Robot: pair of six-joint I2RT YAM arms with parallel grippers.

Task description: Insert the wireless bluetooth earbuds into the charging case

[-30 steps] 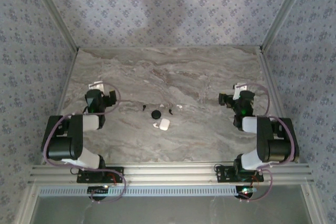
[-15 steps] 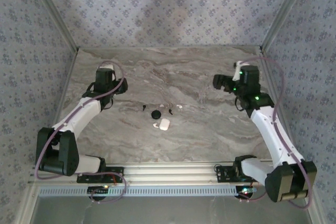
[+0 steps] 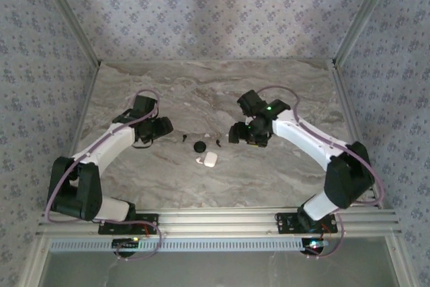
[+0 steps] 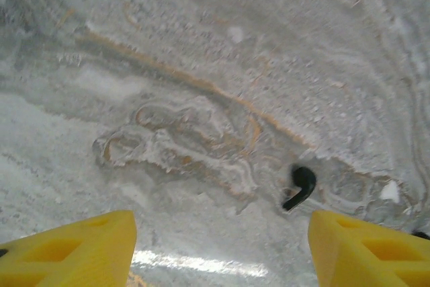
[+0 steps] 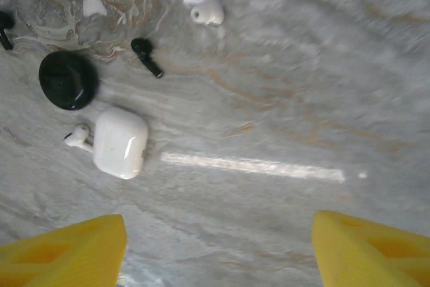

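Top external: both arms have been swung inward toward the central cluster. Left fingers point(image 4: 67, 253), spread wide, are brought over a black earbud point(image 4: 300, 186) lying at 10 o'clock of the white charging case point(image 3: 210, 160); right fingers point(image 5: 376, 250), equally wide, are empty. Grasping seems next.

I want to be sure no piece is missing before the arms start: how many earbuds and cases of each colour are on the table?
Black earbuds: 2
White earbuds: 2
Black round case: 1
White case: 1
Total: 6
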